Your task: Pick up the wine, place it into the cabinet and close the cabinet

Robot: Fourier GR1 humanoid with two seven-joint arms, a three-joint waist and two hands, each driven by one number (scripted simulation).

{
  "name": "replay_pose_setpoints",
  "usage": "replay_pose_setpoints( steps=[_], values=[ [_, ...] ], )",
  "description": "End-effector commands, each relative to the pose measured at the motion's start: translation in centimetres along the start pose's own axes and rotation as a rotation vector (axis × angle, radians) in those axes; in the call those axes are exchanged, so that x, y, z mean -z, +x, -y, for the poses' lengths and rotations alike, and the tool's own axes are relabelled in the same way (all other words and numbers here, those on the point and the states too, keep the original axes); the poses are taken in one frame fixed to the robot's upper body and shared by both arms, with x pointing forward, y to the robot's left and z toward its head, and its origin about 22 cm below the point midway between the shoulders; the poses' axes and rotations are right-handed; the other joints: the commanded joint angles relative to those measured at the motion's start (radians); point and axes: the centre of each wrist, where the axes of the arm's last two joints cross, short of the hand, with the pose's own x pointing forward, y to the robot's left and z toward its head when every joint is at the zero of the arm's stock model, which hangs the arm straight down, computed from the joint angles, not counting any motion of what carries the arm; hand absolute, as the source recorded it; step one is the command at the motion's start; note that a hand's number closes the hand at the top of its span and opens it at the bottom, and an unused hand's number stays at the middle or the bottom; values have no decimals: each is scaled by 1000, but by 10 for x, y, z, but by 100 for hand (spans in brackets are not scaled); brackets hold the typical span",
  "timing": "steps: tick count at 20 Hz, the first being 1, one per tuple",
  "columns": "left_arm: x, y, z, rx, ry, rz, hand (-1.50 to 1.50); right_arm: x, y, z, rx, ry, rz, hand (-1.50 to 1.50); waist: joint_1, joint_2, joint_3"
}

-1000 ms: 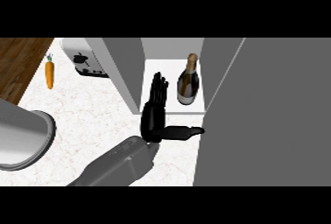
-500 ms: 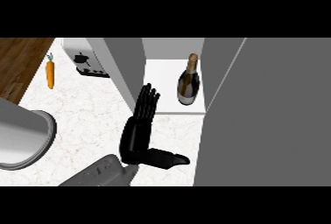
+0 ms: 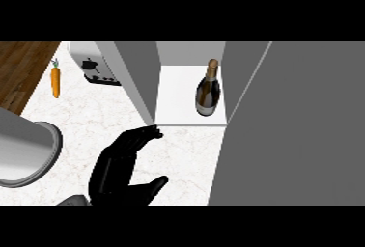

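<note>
The black left hand (image 3: 118, 169) rises from the lower edge over the white marble counter (image 3: 92, 116), fingers bent, holding nothing, fingertips by the grey cabinet's (image 3: 139, 72) left wall. The dark wine bottle (image 3: 208, 89) stands inside.

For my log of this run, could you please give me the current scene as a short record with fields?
wine: bottle standing on the white floor inside the cabinet, held by no hand
cabinet: open, grey door swung out at the right
hand: one black hand at the view's lower left, open, fingertips near the corner of the cabinet's left wall; which hand it is cannot be told
counter items: carrot, toaster, grey round vessel at the left edge
remaining: door not yet closed
</note>
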Motion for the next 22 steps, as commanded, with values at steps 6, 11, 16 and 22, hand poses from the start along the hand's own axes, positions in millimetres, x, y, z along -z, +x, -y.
replay_pose_setpoints(
  steps=[6, 11, 16, 22],
  values=[
    [-44, 45, -41, -10, 6, -12, 150, -25, 24, -30, 128, 198, 7, 150, -5, -1, -1],
    [-64, 79, -59, 17, 17, -5, 150, -1, 23, -53, 150, 304, -6, 150, 15, -3, -2],
    [-86, 92, -86, -9, 79, 14, -150, -2, 46, -85, 224, 381, 21, 150, 17, -9, -4],
    [-91, 108, -122, 13, 168, 73, -150, 27, 38, -133, 188, 482, -47, 150, 21, -10, -6]
  ],
)
